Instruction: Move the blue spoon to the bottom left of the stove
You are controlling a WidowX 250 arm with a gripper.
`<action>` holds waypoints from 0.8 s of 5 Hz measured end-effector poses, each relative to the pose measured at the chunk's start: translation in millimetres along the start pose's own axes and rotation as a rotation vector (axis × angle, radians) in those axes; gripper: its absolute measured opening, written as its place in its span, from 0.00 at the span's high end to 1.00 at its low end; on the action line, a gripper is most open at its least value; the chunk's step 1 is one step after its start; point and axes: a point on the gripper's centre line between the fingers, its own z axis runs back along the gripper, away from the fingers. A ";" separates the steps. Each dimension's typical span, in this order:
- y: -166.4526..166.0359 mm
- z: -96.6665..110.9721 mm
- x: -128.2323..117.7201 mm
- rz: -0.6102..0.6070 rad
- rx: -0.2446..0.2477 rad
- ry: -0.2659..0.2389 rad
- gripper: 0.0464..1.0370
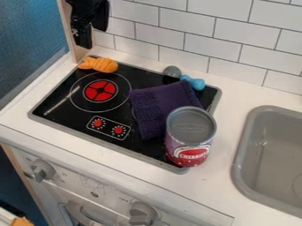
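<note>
Open run over the stove's (pixel 56 109) left side, burner (pixel 101 90) to front-left corner. Orange toy (pixel 101 65) sits at back-left corner. Purple cloth (pixel 156 103) sprawls right of centre, low bulk. Upright can (pixel 190 137) blocks front right. Counter (pixel 219 181) lane open between can and sink (pixel 271 150).

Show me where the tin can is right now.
In the camera view, the tin can stands right of centre, at the near right corner of the stove, next to the purple cloth and left of the sink.
</note>
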 end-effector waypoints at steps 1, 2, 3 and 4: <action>4.8 -15.2 -5.5 -0.011 0.042 0.013 0.04; 5.9 -17.7 -30.0 -0.102 0.047 0.040 0.04; 8.1 -17.0 -65.9 -0.215 0.046 0.077 0.04; 8.4 -13.3 -99.7 -0.328 0.031 0.114 0.04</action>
